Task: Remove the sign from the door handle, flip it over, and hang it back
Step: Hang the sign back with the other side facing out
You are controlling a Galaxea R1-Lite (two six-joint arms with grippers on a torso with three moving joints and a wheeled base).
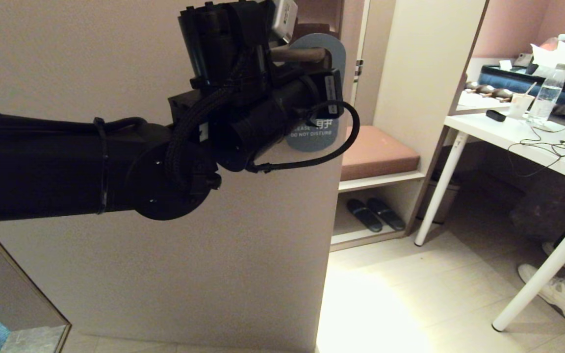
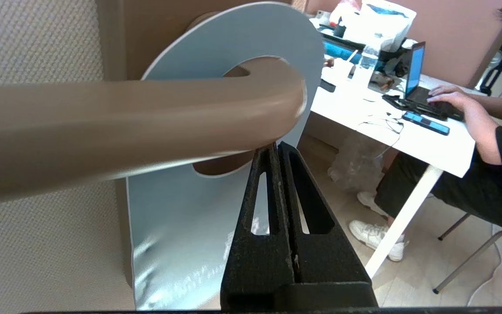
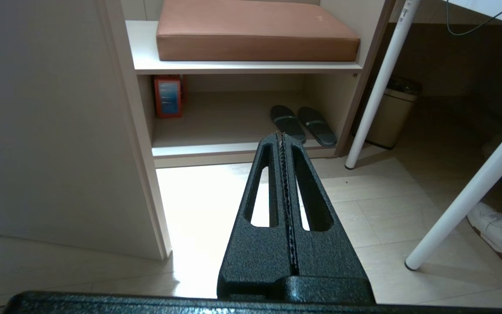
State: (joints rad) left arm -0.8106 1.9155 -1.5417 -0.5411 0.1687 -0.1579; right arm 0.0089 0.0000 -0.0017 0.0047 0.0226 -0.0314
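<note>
The sign (image 1: pixel 312 139) hangs by its oval hole on the door handle (image 1: pixel 298 54), with its grey-blue "DO NOT DISTURB" face outward. My left arm reaches up to it, and its wrist hides the gripper in the head view. In the left wrist view the left gripper (image 2: pixel 276 147) is shut and empty. Its tips sit just under the end of the handle (image 2: pixel 124 126), in front of the sign (image 2: pixel 181 209). My right gripper (image 3: pixel 281 135) is shut and empty, held low and pointing level ahead.
The door (image 1: pixel 214 245) fills the left. To its right is a shelf unit with a brown cushion (image 1: pixel 375 152) and slippers (image 1: pixel 375 214). A white table (image 1: pixel 532 147) stands at the right, with a seated person's foot (image 1: pixel 557 289) under it.
</note>
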